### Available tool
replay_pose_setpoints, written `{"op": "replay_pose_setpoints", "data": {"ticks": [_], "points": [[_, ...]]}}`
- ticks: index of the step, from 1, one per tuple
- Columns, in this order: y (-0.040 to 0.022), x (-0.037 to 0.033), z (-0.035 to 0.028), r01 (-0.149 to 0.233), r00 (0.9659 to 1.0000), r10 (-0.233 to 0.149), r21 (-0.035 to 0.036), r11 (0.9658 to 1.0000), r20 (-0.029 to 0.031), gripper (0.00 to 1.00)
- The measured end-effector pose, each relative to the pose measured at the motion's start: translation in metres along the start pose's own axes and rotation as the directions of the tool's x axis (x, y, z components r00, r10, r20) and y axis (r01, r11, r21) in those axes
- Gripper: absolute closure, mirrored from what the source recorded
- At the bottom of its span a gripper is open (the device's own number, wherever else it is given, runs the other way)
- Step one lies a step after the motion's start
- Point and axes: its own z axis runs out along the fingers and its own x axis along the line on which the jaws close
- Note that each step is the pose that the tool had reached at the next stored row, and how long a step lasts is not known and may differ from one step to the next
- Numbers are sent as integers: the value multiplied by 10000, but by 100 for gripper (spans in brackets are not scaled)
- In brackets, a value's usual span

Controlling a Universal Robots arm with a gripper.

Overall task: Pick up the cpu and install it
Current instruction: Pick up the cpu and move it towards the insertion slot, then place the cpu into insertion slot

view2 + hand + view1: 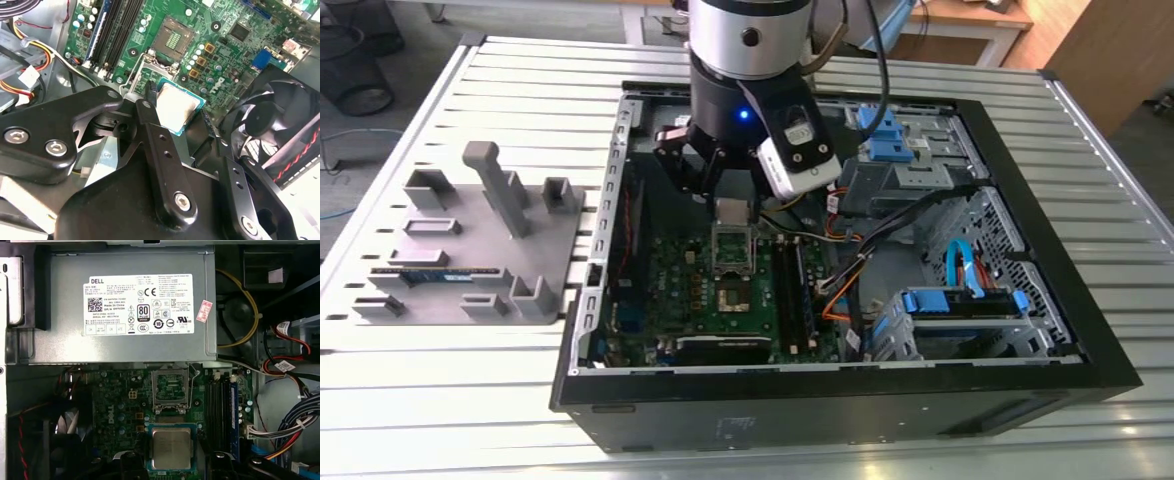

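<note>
open computer case (854, 400) on the slatted surface (454, 400), seen from my remote station: the hand (176, 114) is clamped on the cpu (175, 105), one black finger (149, 107) on each of two opposite edges, so the chip hangs above the green motherboard (240, 55), near the bare socket (173, 40) but not over it; in the first wrist view the cpu (171, 447) sits apart from the socket (170, 390), on the side away from the grey power supply (130, 305). my worry from here is alignment: a chip lowered slightly turned or offset would, i judge, land on the socket's contacts and bend them, and a grip on thin edges alone could let it tilt or slip. the cable bundles (290, 430) beside the board might also snag the arm. the count: one cpu, one socket, one hand, one power supply, one black fan (270, 115), one case, and one grey fixture block (467, 250) outside the case on the exterior view's left
</note>
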Motion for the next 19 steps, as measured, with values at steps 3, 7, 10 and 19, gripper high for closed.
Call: {"op": "replay_pose_setpoints", "data": {"ticks": [3, 7, 10, 19], "points": [[0, -13, 10, 0, 10000, 0, 17, 10000, 0, 53], [0, -14, 24, 1, 10000, -1, 16, 10000, 1, 53], [0, -14, 25, 0, 10000, 0, 16, 10000, 1, 53], [-29, -15, 60, 1, 10000, -1, 16, 10000, 1, 53]]}}
